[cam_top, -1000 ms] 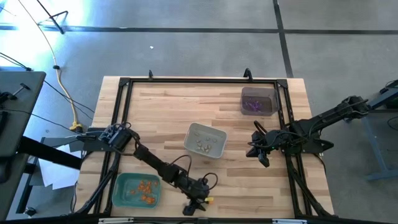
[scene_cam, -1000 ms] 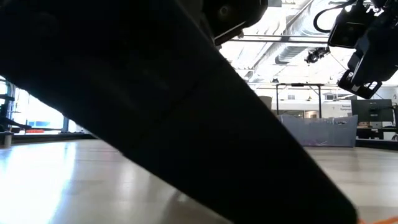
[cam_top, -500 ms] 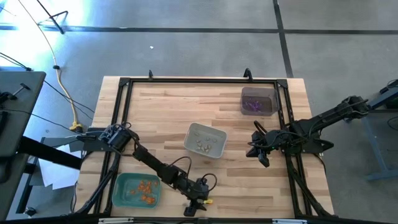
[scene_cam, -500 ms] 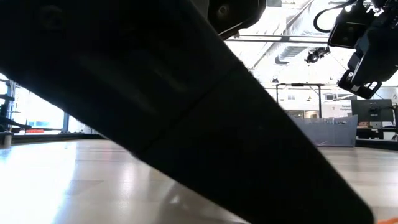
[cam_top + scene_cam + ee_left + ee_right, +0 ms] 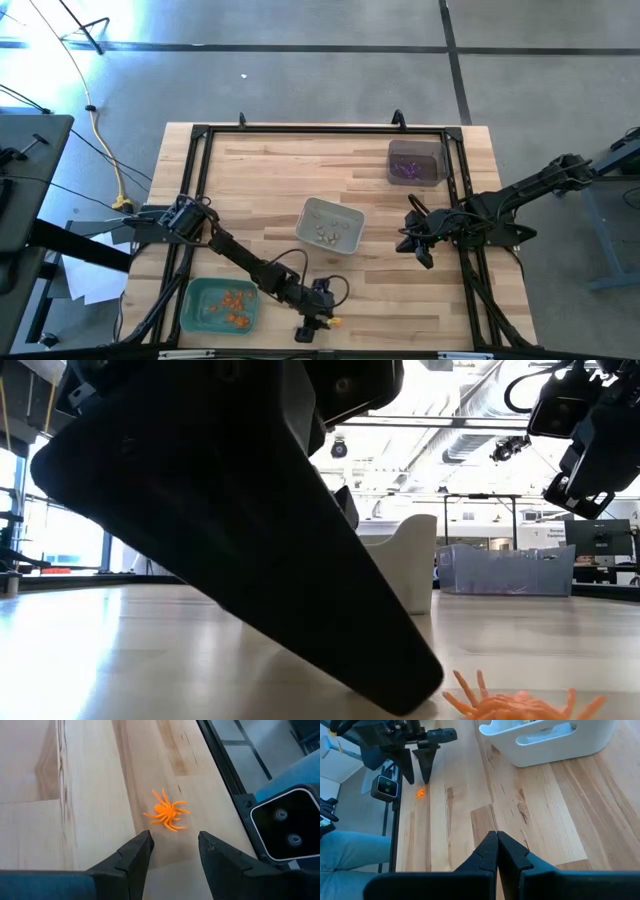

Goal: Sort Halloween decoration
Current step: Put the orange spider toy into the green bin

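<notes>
Down at the near edge of the table (image 5: 270, 160), to the right of the green tray, near the front rail: left gripper (image 5: 322, 318) poised low over the wood, fingers (image 5: 135, 855) spread apart with nothing between them. Just ahead of those fingertips, an orange spider (image 5: 167, 812) lying flat on the boards, legs splayed, untouched. Same spider (image 5: 512, 703) seen from table height beside the dark bulk of the left arm, and as a small orange speck (image 5: 335, 322) from above, right next to the gripper. Close to the black frame rail and a small camera box (image 5: 286, 827) at the table's edge.

Over to the green tray (image 5: 196, 312) at the front left corner: a cluster of orange trinkets (image 5: 236, 303) inside. Middle of the table: pale grey tray (image 5: 344, 240) holding a few whitish-beige pieces (image 5: 328, 232). Far right corner: dark tray (image 5: 438, 160) with purple trinkets (image 5: 405, 170) in it.

Right gripper (image 5: 424, 255) parked above the table's right side, well apart from the spider, fingers (image 5: 490, 852) pressed tight together, gripping nothing. Looking out from there past the pale tray (image 5: 550, 740) toward the left gripper (image 5: 417, 772) and the spider (image 5: 420, 792) on the wood beside it.
</notes>
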Controlling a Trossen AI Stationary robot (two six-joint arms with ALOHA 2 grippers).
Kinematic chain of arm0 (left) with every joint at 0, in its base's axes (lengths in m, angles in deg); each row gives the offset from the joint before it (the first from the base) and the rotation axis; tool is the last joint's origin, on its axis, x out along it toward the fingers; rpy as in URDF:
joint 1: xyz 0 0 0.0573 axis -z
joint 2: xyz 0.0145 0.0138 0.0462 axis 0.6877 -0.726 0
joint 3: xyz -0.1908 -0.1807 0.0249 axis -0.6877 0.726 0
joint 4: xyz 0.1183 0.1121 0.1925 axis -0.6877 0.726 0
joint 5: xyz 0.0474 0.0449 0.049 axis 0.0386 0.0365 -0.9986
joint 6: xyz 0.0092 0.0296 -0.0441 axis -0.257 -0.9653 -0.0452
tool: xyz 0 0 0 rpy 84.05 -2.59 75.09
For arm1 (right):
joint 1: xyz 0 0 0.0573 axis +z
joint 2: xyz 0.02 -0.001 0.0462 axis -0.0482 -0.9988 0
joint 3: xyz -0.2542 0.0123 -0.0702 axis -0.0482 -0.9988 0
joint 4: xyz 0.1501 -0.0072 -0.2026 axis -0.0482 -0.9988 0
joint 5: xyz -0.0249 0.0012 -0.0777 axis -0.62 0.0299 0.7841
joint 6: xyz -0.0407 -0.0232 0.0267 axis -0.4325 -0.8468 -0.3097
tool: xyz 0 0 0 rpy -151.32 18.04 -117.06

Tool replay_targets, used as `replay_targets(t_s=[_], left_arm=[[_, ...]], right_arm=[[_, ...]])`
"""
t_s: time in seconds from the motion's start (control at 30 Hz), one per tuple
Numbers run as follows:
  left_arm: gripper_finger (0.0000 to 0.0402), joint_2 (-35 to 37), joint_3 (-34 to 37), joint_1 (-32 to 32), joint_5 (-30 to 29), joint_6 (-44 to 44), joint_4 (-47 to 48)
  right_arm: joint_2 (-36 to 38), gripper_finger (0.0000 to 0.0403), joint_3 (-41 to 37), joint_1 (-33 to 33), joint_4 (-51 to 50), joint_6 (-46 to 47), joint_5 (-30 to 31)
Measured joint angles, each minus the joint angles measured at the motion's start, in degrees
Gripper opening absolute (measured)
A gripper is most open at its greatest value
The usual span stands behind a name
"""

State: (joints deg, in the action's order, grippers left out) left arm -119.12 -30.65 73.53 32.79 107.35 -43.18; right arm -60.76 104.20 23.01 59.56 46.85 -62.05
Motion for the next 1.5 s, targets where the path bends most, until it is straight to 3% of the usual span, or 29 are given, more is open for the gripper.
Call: replay_targets(t_s=[0.6, 0.77, 1.03, 1.5], left_arm=[[0.0159, -0.13, 0.11, -2.49, -0.68, -7.40, -3.39], [0.0159, -0.13, 0.11, -2.28, 3.22, -7.36, -4.98], [0.0159, -0.15, 0.09, -1.86, 4.05, -7.71, -5.90], [0.0159, -5.52, -0.20, -1.86, 4.74, -8.85, -14.83]], right_arm=[[0.00, 0.0000, 0.00, 0.02, -0.15, 0.00, 0.00], [-0.01, 0.0000, 0.00, 0.02, -0.15, 0.01, 0.01], [0.00, 0.0000, 0.00, 0.01, -0.15, 0.00, 0.01], [0.00, 0.0000, 0.00, 0.00, -0.57, 0.00, 0.02]])
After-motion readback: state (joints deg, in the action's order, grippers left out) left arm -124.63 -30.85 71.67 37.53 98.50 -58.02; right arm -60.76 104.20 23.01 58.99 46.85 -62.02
